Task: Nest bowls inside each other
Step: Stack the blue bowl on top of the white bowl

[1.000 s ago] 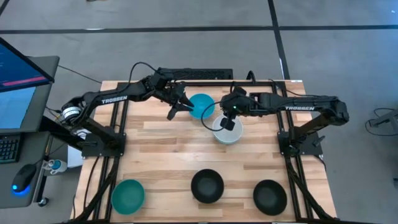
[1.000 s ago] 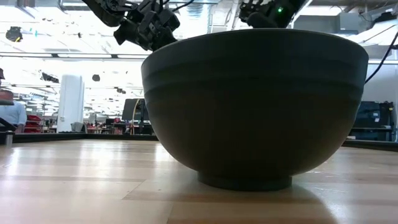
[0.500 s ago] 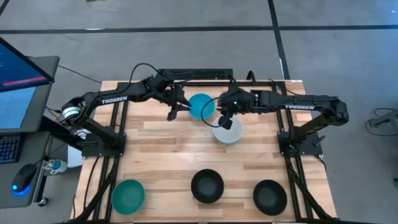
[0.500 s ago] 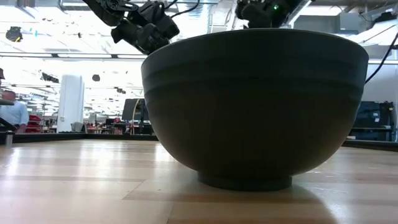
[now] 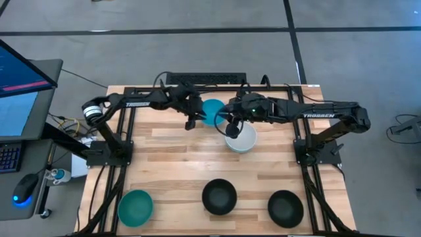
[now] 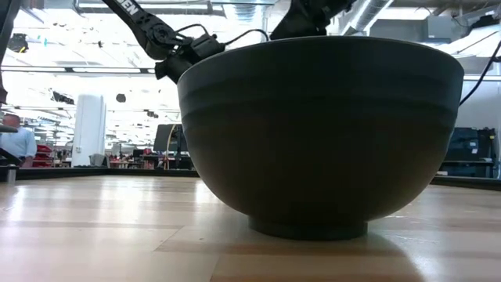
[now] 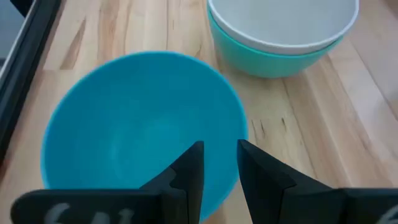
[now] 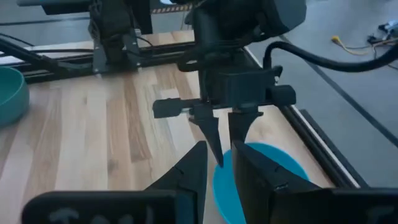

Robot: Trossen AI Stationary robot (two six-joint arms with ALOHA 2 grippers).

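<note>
A cyan-blue bowl (image 5: pixel 212 110) (image 7: pixel 137 137) (image 8: pixel 273 171) stands on its base near the table's far edge. My left gripper (image 5: pixel 192 122) (image 7: pixel 221 155) (image 8: pixel 224 134) is at its left-near rim, with a narrow gap between the fingers. A white bowl (image 5: pixel 242 135) (image 7: pixel 280 25) sits nested in a second cyan bowl (image 7: pixel 273 62) to the right. My right gripper (image 5: pixel 231 126) (image 8: pixel 221 146) hovers between the two, narrowly open, touching nothing. Two black bowls (image 5: pixel 219 196) (image 5: pixel 285 207) and a teal-green bowl (image 5: pixel 135 206) stand along the near edge. My left gripper comes down from above at the blue bowl's left-near rim (image 7: pixel 241 132). I cannot tell whether either finger touches the rim. The bowl rests flat on the table.
Black frame rails (image 5: pixel 125 131) (image 5: pixel 302 131) run along both sides of the table, and a power strip (image 5: pixel 204 79) lies at the far edge. Bare wood (image 5: pixel 197 161) lies between the far bowls and the near row. One black bowl (image 6: pixel 321 133) fills the low view. A person (image 6: pixel 14 141) is far off in the room.
My left arm has come down toward the table and turned its wrist. Its gripper has gone from beside the blue bowl to the bowl's left-near rim. My right gripper has drifted left from above the white bowl toward the blue one. No bowl has moved.
</note>
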